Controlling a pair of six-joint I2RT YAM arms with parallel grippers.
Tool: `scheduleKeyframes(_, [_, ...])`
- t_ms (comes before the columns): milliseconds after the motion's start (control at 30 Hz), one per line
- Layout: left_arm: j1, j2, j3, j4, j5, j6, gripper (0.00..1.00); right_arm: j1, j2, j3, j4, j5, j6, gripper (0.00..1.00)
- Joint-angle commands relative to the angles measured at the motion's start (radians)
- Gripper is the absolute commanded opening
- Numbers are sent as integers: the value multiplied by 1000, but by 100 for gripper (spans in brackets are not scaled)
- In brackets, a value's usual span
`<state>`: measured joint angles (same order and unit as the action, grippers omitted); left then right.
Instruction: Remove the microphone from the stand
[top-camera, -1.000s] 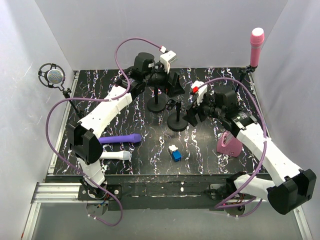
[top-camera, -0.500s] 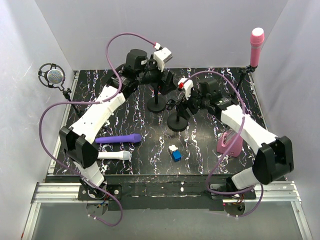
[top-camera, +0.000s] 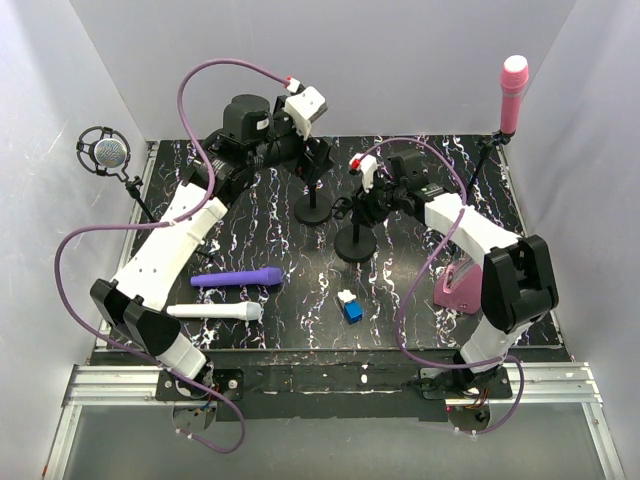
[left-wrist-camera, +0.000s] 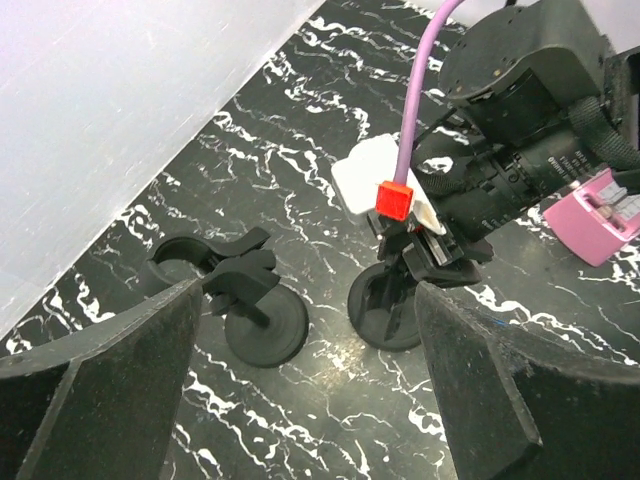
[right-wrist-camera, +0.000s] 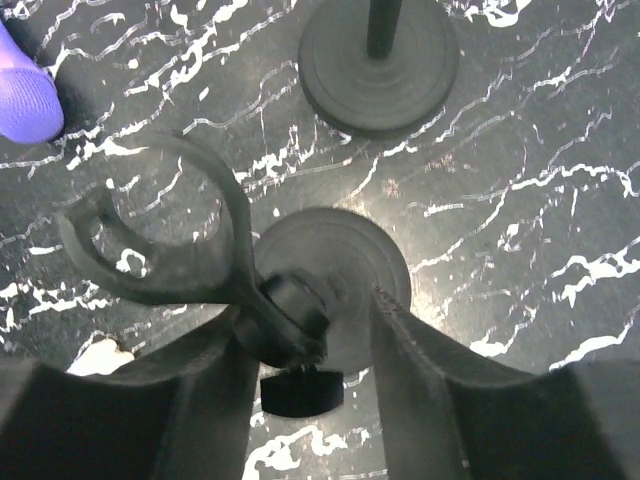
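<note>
Two short black stands are mid-table: the back one and the front one. Both clips are empty, as seen in the left wrist view and the right wrist view. A purple microphone and a white microphone lie flat at the front left. A pink microphone stands upright on a tall stand at the back right. My left gripper hangs open and empty above the back stand. My right gripper is closing, its fingers straddling the front stand's clip joint.
A grey microphone in a round shock mount stands at the left wall. A pink block sits at the right and a small blue and white block near the front middle. White walls enclose the table on three sides.
My left gripper has lifted up and back-left, away from the back stand. My right arm has swung left and its gripper now sits around the front stand's top.
</note>
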<state>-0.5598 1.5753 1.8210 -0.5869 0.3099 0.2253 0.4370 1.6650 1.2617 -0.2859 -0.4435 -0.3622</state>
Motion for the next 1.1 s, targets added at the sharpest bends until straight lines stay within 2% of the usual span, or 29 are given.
scheduleKeyframes(0, [18,-37,-22,-37,-46,29,87,-1,44,93,93,-54,58,47])
scheduleKeyframes(233, [43,-34,-11,-42,-68,55,88,-17,120,180,102,20,13,24])
scheduleKeyframes(400, [49,-52,-26,-62,-75,77,87,-55,199,286,160,83,-3,18])
scheduleKeyframes(600, [52,-61,-31,-102,-89,101,88,-99,337,455,252,81,78,17])
scheduleKeyframes(633, [52,-61,-26,-108,-92,105,88,-101,357,488,251,83,88,18])
scheduleKeyframes(700, [52,-58,-23,-117,-92,109,88,-101,401,550,217,83,94,28])
scheduleKeyframes(833, [52,-57,-28,-113,-86,100,88,-101,400,570,171,94,100,66])
scheduleKeyframes(900, [52,-57,-31,-110,-84,94,88,-101,359,536,165,126,95,77])
scheduleKeyframes(933, [52,-58,-32,-105,-83,89,88,-101,330,512,168,143,95,81])
scheduleKeyframes(1067, [52,-57,-35,-71,-65,71,88,-119,173,389,180,125,108,84])
